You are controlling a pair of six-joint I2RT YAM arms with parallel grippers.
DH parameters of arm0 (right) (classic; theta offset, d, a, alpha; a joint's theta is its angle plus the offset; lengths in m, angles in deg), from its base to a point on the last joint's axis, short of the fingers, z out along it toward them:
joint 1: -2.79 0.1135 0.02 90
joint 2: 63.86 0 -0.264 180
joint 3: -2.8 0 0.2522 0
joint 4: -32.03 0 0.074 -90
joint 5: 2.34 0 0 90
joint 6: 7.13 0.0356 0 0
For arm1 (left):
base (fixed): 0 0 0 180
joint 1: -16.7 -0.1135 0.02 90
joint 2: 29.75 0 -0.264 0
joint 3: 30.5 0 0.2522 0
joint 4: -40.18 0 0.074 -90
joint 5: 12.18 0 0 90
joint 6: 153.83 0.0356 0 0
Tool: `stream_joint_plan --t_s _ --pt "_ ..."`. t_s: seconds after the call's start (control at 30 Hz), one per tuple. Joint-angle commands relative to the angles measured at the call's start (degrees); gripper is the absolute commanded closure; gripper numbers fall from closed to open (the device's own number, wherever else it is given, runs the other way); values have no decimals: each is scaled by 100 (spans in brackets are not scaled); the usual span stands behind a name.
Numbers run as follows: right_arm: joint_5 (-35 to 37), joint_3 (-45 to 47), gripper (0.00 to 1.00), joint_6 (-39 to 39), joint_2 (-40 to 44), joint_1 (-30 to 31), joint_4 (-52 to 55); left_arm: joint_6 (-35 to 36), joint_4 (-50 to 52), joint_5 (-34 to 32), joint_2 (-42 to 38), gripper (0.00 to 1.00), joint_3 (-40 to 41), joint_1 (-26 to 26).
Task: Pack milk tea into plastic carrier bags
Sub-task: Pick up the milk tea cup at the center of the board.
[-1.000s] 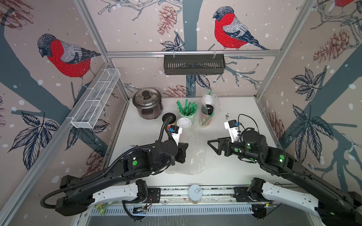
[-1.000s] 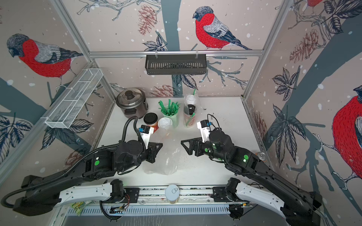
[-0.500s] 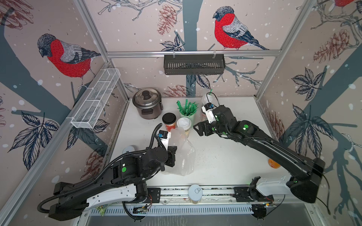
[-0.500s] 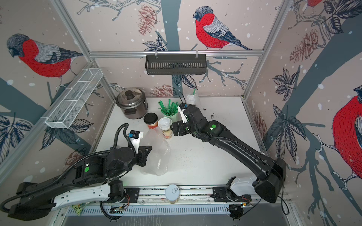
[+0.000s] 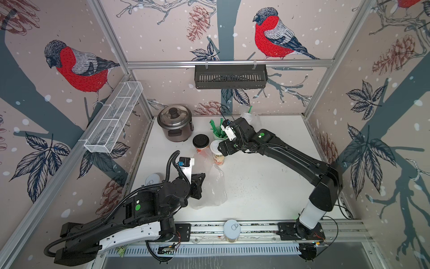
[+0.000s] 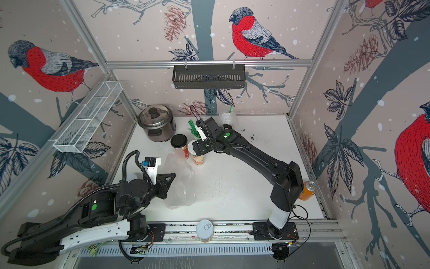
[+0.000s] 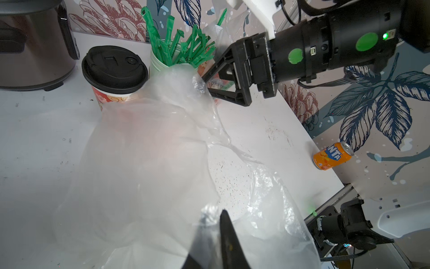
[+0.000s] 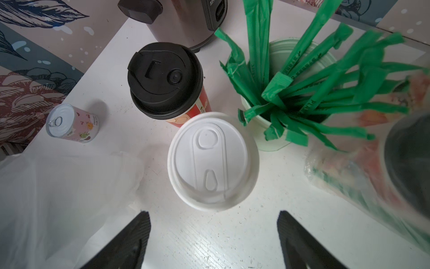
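- The left fingers (image 7: pixel 226 235) are pinched on an edge of the clear bag (image 7: pixel 149 163). The bag hangs crumpled from them, just in front of the cups.
- The right fingers (image 8: pixel 130 240) are spread wide apart and hold nothing. The white-lid cup (image 8: pixel 213 160) stands in line with the gap between them, and nothing touches it.
- The black-lid cup (image 8: pixel 165 79) stands right beside the white-lid cup. Both are upright and outside the bag.
- The cups are paper, so they are likely stiff but easy to dent. They may be heavy with drink.
- I would take the white-lid cup around its side, below the lid, and squeeze softly. Grabbing the lid could pop it off.
- The bag is thin, soft and slippery. It will likely flop shut unless its mouth is held up and open.
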Motion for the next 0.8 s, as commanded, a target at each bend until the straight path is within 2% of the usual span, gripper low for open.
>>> stream_joint_plan --t_s 0.0,0.3,0.77 --pt "-16 -234 13 -192 -214 64 266 -86 -88 -141 -13 90 7 -5" --pt "130 -709 13 -322 -725 105 501 -180 -50 -239 -166 100 78 -5" --pt "232 -1034 17 -379 -1098 122 708 -206 -32 -299 -327 100 136 -5"
